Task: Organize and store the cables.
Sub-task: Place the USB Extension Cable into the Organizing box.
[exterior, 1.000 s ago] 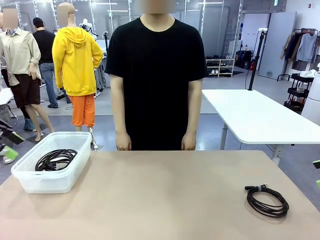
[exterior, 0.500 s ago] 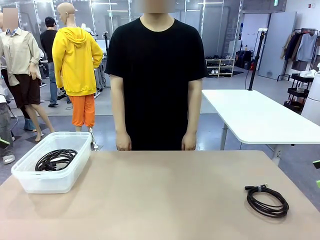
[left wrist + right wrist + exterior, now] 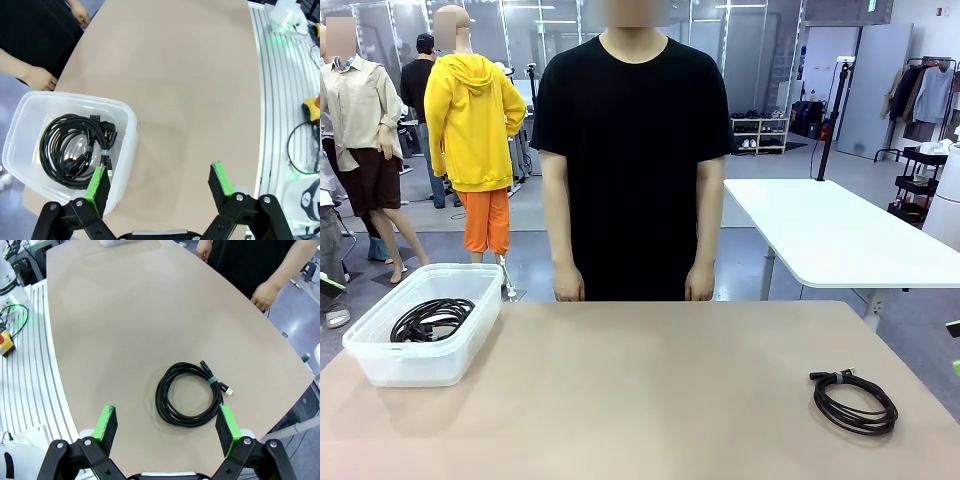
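- Looking across from the robot's side, the front view shows a tan table [image 3: 650,380] with a person in a black T-shirt [image 3: 632,150] standing at its far edge, arms hanging straight down, hands just above the table line.
- A clear plastic bin [image 3: 380,362] sits at the table's far left; a coiled black cable [image 3: 430,318] lies inside it on the bottom.
- A second coiled black cable [image 3: 855,402] lies flat on the bare table at the near right, well apart from the bin, its tied end pointing left.
- A white table [image 3: 840,235] stands behind, to the right.
- Left wrist view: the left gripper [image 3: 160,181] hangs above the table with its green-padded fingers spread wide, nothing between them; one finger overlaps the bin's near wall in the picture. The cable in the bin shows chunky plugs and a small tie. The person's hands are beyond the bin, at the table edge.
- Right wrist view: the right gripper [image 3: 169,427] hovers with fingers spread wide and empty, the loose coil on the table between and beyond them, its plug end beside the right-hand finger.
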